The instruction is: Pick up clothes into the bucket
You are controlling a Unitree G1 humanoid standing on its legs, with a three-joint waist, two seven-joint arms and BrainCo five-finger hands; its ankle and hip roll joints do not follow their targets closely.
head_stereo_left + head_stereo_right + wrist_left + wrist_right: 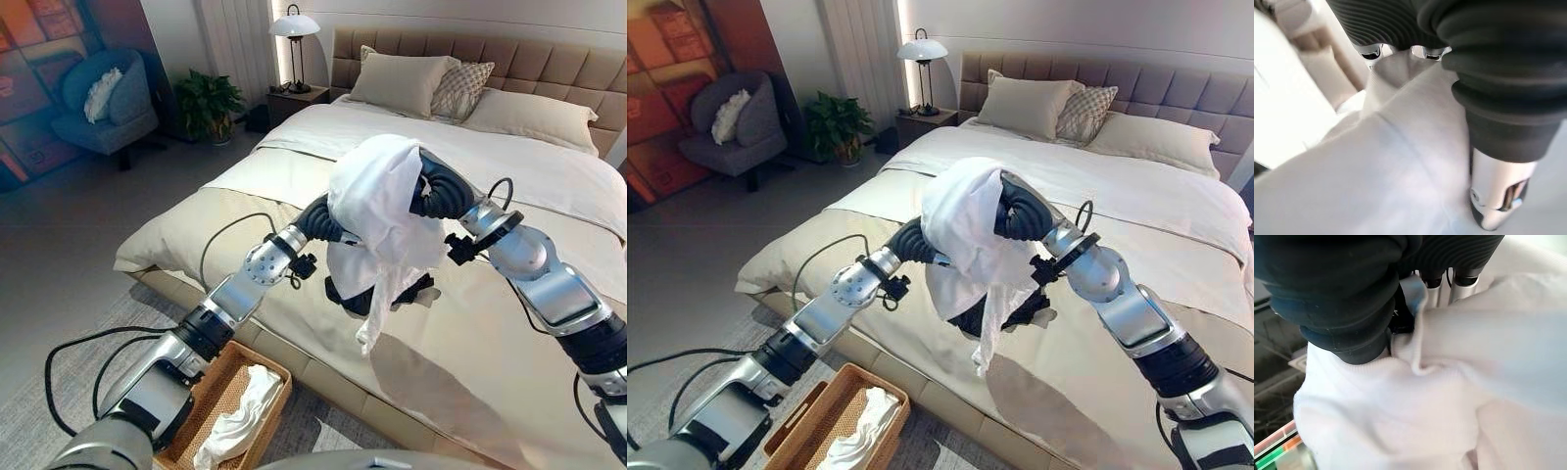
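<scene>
Writing: you have no readable brand, label or print on any item.
White garment (377, 211): you see it in mid frame, lifted above the bed (509, 196), draped over both robot hands with a tail hanging down.
Left robot hand (1498, 196): it sits under the cloth; whether its fingers are clenched or released cannot be told.
Right robot hand (1444, 281): its fingers are buried in the white cloth, gripping it.
Dark garment (367, 297): it lies on the bed just beneath the hanging tail.
Wicker basket (201, 397): at lower left on the floor beside the bed, with a white cloth (240, 416) inside.
</scene>
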